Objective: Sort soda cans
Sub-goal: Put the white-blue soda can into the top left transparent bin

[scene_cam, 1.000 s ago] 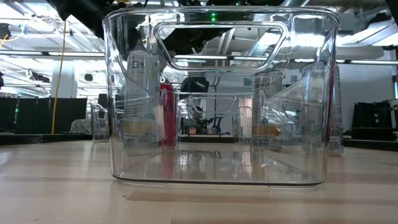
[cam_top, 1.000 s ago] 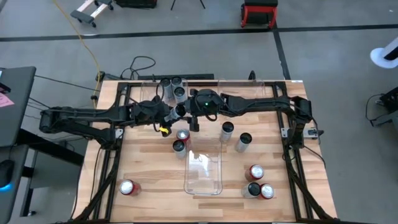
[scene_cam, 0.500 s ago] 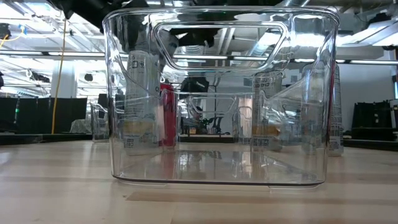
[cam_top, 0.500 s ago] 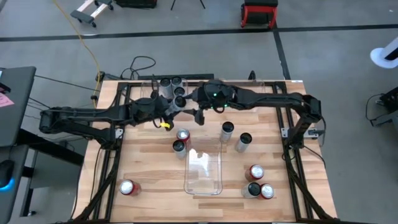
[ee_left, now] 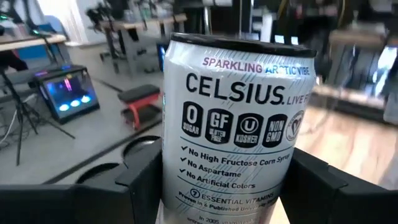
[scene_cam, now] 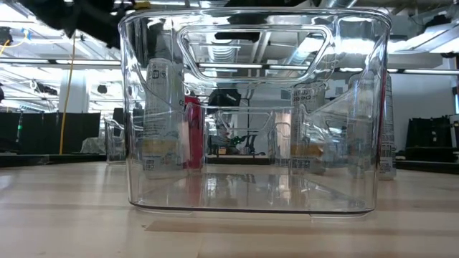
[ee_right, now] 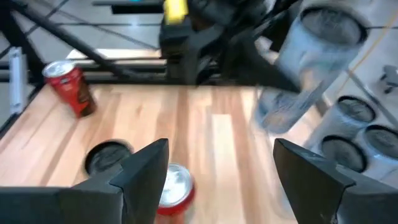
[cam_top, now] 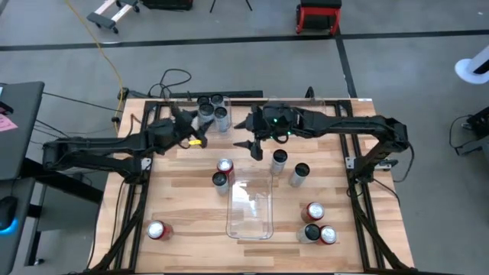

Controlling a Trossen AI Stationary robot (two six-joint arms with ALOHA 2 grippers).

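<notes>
My left gripper is over the table's far part and shut on a silver-white can with "CELSIUS" lettering. It is beside three grey cans that stand in a clear bin at the far edge. My right gripper hangs open and empty near the table's middle, just left of a silver can. Other cans stand upright on the wood: a red one, a dark one, another, a group near right and a lone red one. My left gripper pinches the can's side wall, low on its body, between the two fingers, one on each side. The can is lifted clear of the table. In the right wrist view it is tilted.
An empty clear bin sits in the table's near middle and fills the low view. A second clear bin is at the far edge on the right. Bare wood lies at the left.
My left gripper has carried the held can toward the table's far-left, from beside the right gripper up to the grey cans in the far bin. My right arm has drawn back toward the table's right.
</notes>
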